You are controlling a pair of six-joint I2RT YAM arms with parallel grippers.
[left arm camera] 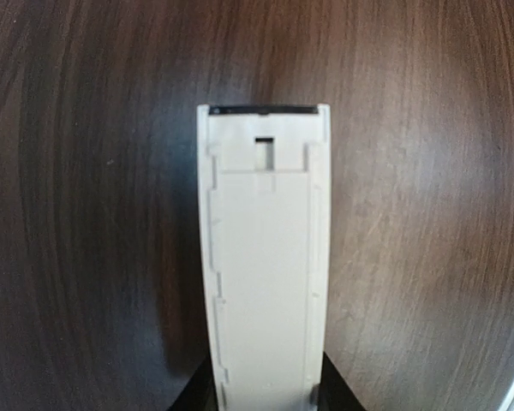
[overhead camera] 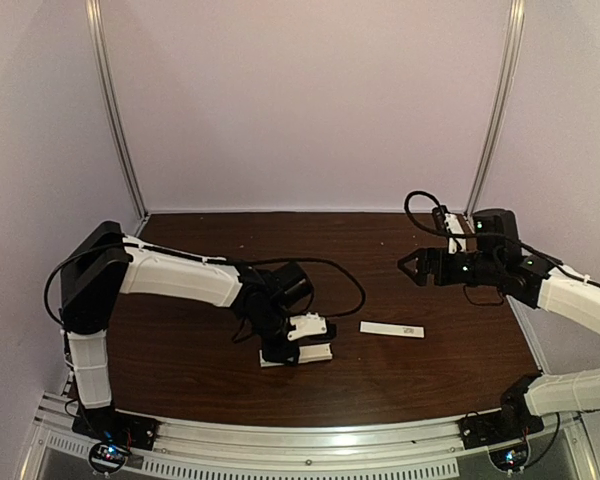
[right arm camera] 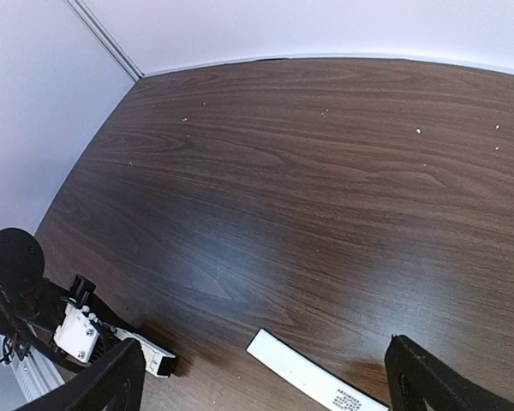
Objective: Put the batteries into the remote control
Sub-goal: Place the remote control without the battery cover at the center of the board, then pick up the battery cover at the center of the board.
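The remote control (left arm camera: 265, 257), a long white bar with its back compartment uncovered, lies on the dark wooden table. My left gripper (left arm camera: 265, 396) is shut on its near end, a dark finger (left arm camera: 193, 394) at each side. From above, the remote control (overhead camera: 315, 353) sits under the left gripper (overhead camera: 298, 345) at centre-left. My right gripper (overhead camera: 410, 265) hovers open above the table's right side, nothing between its fingers (right arm camera: 111, 377). Its wrist view catches the remote's end (right arm camera: 150, 358). The batteries are out of view.
A thin flat white strip (overhead camera: 392, 329) with small print at one end lies right of the remote; in the right wrist view the strip (right arm camera: 313, 377) is below the open fingers. Pale walls and metal posts (overhead camera: 115, 110) enclose the table.
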